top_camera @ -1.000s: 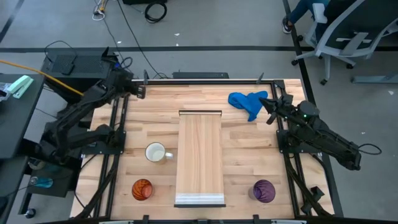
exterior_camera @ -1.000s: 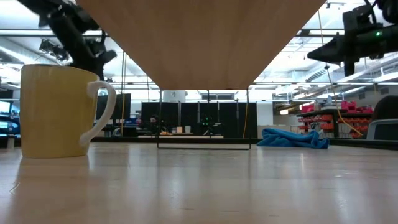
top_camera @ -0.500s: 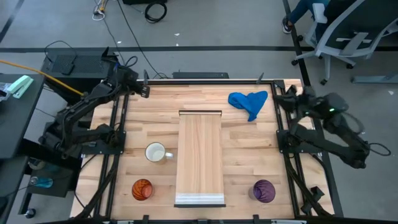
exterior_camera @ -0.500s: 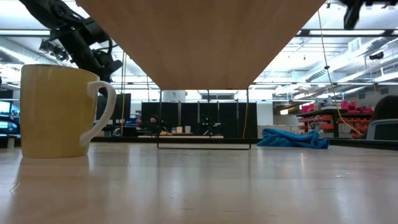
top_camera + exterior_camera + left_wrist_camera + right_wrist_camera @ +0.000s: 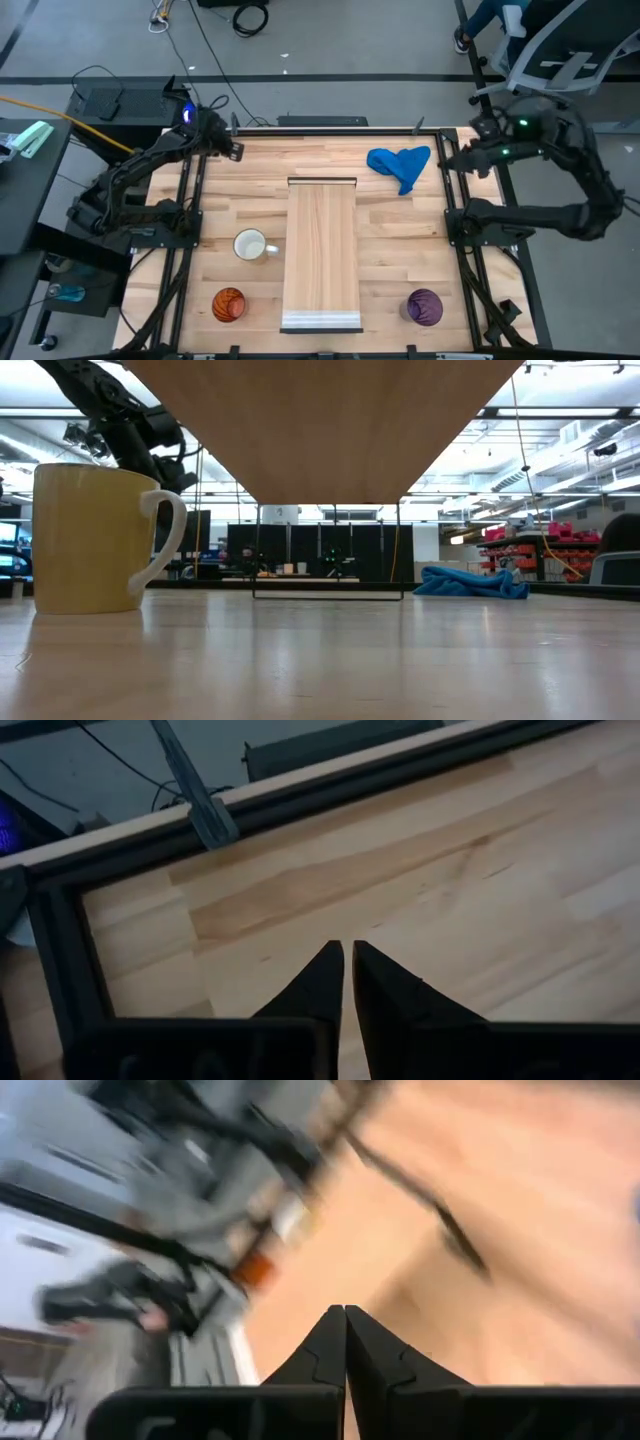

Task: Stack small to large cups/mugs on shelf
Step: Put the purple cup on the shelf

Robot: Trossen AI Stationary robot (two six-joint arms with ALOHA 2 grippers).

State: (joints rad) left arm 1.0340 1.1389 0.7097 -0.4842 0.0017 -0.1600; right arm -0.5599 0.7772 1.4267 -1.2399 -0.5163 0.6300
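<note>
The white mug (image 5: 250, 245) stands upright on the table left of the shelf (image 5: 322, 255), a long light wooden plank. The mug is close in the low view (image 5: 95, 540). The orange ribbed cup (image 5: 229, 305) stands at the near left and the purple ribbed cup (image 5: 424, 307) at the near right. My left gripper (image 5: 234, 149) is shut and empty above the far left corner; the left wrist view (image 5: 346, 952) shows its tips together. My right gripper (image 5: 447, 166) is shut and empty, raised by the far right edge; the right wrist view (image 5: 345, 1316) shows its tips together.
A crumpled blue cloth (image 5: 400, 165) lies on the table at the far right, beside my right gripper; it also shows in the low view (image 5: 470, 582). The shelf's underside (image 5: 325, 420) fills the top of the low view. A dark frame (image 5: 190, 230) borders the table.
My right arm has risen high and swung toward the table's right edge, going up out of the low view; its gripper stays shut. My left gripper has edged slightly toward the right along the far edge. The cups, shelf and cloth have stayed put.
</note>
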